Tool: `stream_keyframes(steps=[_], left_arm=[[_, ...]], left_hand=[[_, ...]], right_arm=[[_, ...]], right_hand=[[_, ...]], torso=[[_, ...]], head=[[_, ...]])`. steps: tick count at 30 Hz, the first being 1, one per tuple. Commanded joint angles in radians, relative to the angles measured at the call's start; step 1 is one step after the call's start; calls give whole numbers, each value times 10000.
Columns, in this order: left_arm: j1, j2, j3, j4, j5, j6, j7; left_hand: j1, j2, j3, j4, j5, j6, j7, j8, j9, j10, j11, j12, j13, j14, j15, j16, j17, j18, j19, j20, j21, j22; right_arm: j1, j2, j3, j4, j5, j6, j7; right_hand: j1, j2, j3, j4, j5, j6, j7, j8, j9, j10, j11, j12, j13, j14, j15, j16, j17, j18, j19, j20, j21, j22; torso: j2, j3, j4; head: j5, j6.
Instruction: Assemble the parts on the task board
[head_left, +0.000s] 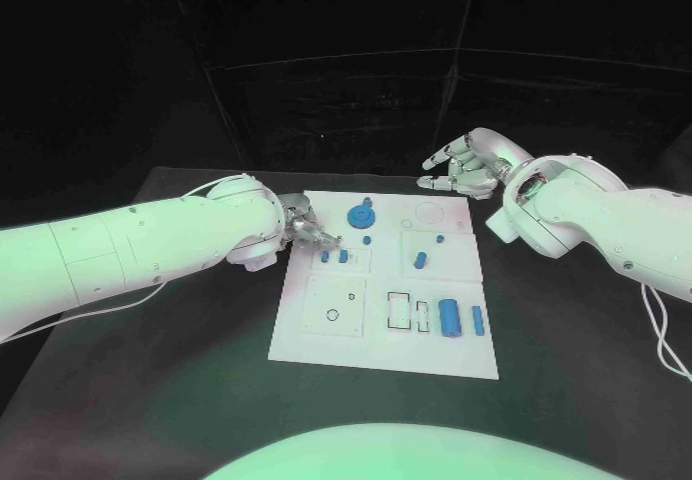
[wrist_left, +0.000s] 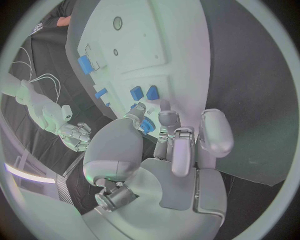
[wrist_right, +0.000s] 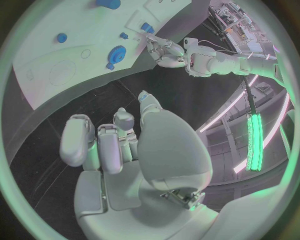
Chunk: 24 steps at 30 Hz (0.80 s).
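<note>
On the black bench (head_left: 173, 380), the white task board (head_left: 325, 335) carries blue parts (head_left: 450, 318). The left robot hand (head_left: 306, 226) reaches over its far-left edge, fingertips hard to read; the right robot hand (head_left: 464, 165) hovers beyond the far corner, fingers loosely apart, empty.

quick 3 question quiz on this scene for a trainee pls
1. True or false: the right hand is gripping a blue part.
2. Which hand is at the task board's edge near the two small blue blocks? A) left hand B) right hand
3. Fill in: the round blue gear lies on the board's ____ half, away from the robot.

Key: 1 false; 2 A; 3 far
</note>
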Motion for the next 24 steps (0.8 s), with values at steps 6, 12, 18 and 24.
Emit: stream_keyframes(steps=[6,12,18,24], left_arm=[[22,-86,12,136,941,-1622,1172],[27,9,9,69,791,-1796,2718],[28,324,4,-241,240,-2471,4361],[27,737,-50,-594,-1063,-2482,5340]], left_hand=[[902,236,-610,15,15,-709,330,-228,-405,-1287,311,-1457,-1578,430,278,-961,1181,439,-685,239,-1778,-1509],[2475,565,-167,-624,49,-1579,809,-670,-1004,-2544,734,-2517,-2417,-466,639,-2269,-308,790,-1757,561,-4182,-3490],[3736,394,578,-1311,14,-1648,912,-975,-1649,-3181,926,-3545,-3434,-1429,825,-3474,-1666,983,-2342,730,-5403,-4404],[4192,-211,1345,-1740,-1,-1158,862,-1665,-2846,-3151,992,-4721,-4964,-1597,853,-3514,-2032,972,-2248,829,-5646,-4558]], right_arm=[[19,9,5,-1,28,30,80],[19,10,5,-2,35,28,83],[19,22,5,-7,48,35,87],[19,59,5,-22,67,55,96]], right_hand=[[-48,84,-39,2,44,86,15,41,-5,-67,-26,-2,-13,627,-74,-59,671,-14,-38,-12,-43,-23],[-48,84,-39,2,44,86,15,41,-5,-67,-26,-2,-13,627,-74,-59,671,-14,-38,-12,-43,-23],[-48,84,-39,2,44,86,15,41,-5,-67,-26,-2,-13,627,-74,-59,671,-14,-38,-12,-43,-23],[-55,91,-50,18,57,82,16,40,-6,-71,-26,-2,-14,622,-73,-73,652,-14,-41,-11,-47,-27]], torso=[[0,9,-4],[3,8,1],[5,9,-17],[14,3,-39]], head=[[-3,-7],[-31,21],[-43,67],[-88,118]])
